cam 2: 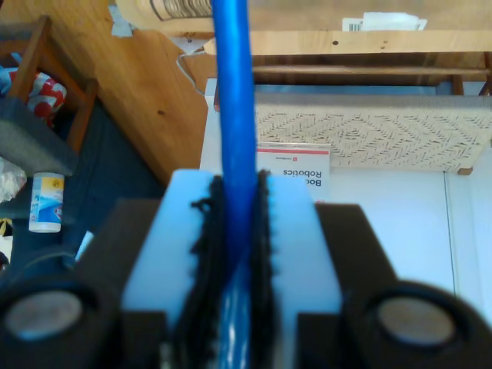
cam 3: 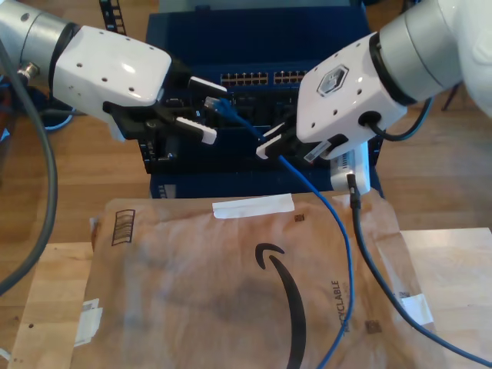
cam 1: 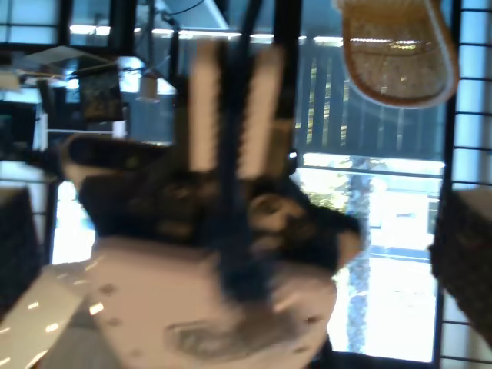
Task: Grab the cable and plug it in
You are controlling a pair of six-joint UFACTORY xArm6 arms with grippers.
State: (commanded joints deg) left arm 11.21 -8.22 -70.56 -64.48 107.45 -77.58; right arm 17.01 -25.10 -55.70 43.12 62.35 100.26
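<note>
Bright windows and a hanging wicker basket (cam 1: 396,54) sit behind the first claw (cam 1: 234,54). Its pale fingers are still open, but closing near the plug.

Above wood floor and a white worktop (cam 2: 384,223), the second claw (cam 2: 240,184) is clamped on the cable (cam 2: 234,92).

In the exterior view, only the second claw holds the cable (cam 3: 307,184) before the port rack (cam 3: 254,77). The plug (cam 3: 223,105) looks unplugged, so insertion remains.

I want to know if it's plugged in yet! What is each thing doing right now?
My first claw: still open, closing near the plug.
My second claw: shut on the cable.
Cable: lifted, hanging down over the brown package.
Plug: in the air, not in the blue box yet.
</note>
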